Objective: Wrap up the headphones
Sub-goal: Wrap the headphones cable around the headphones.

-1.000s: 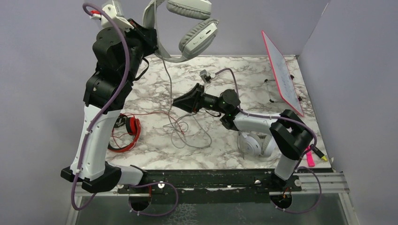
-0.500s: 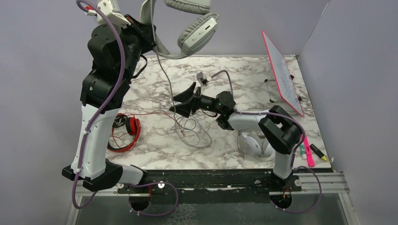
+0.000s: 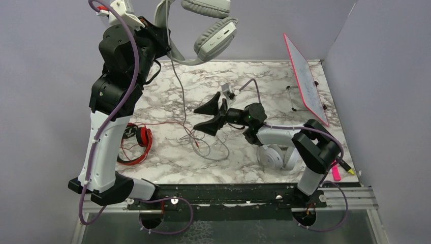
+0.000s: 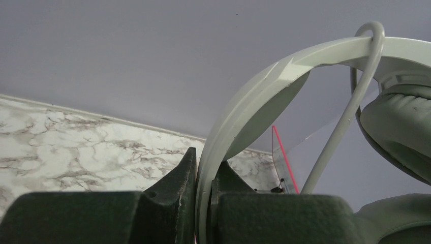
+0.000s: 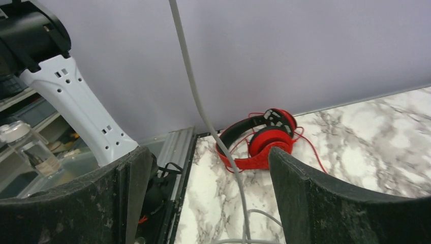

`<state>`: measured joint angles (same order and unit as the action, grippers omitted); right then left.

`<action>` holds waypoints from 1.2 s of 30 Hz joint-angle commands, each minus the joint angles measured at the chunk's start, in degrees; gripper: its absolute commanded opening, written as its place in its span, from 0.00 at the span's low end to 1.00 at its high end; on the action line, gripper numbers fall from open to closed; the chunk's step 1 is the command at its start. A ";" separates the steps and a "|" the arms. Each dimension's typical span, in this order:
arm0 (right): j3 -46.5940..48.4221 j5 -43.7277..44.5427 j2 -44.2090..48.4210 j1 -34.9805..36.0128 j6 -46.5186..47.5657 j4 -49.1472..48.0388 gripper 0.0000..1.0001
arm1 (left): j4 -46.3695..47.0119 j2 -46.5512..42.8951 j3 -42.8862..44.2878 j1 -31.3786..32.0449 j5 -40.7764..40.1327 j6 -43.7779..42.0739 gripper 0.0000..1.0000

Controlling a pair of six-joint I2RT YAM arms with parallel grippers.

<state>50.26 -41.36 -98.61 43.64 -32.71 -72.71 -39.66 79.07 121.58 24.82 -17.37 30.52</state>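
From above, the left gripper held the grey headset high over the far side of the table by its headband. Its cable dropped to loose loops on the marble. The right gripper hung well above the table, jaws wide, at that drop. The red headset lay at left and the white headset under the right arm. In the left wrist view, the fingers pinched the headband tight, with the cable draped over it. In the right wrist view, the cable ran between the spread right fingers, touching neither. A good catch would probably mean closing just above the loops. The slack could then go up and around the band while the left grip held it level, so no loop snagged.
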 commanded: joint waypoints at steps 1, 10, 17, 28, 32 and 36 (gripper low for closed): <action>4.51 -1.71 -5.61 2.52 1.87 -5.27 0.90 | 3.48 -1.02 1.18 -0.21 -0.14 1.82 0.00; 14.99 4.37 -14.09 8.14 4.02 -7.25 0.86 | 3.40 -0.68 1.38 -0.21 0.43 1.78 0.00; 4.99 8.65 -7.01 8.22 1.17 -11.15 0.24 | 3.37 0.01 1.39 -0.20 -1.59 -0.73 0.00; -18.33 20.75 39.69 5.45 11.55 23.18 0.00 | 1.85 1.05 -4.42 -0.21 -13.55 -10.65 0.00; -17.35 22.84 49.00 5.36 14.48 33.73 0.00 | 1.99 1.26 -5.96 -0.30 -15.62 -12.96 0.00; -15.53 31.05 56.85 5.41 18.19 43.01 0.00 | 2.43 0.86 -9.14 -0.29 -18.12 -15.89 0.00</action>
<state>33.39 -20.10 -46.89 49.15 -19.88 -44.47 -42.17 81.43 114.06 24.82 -30.28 17.26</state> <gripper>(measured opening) 0.037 0.091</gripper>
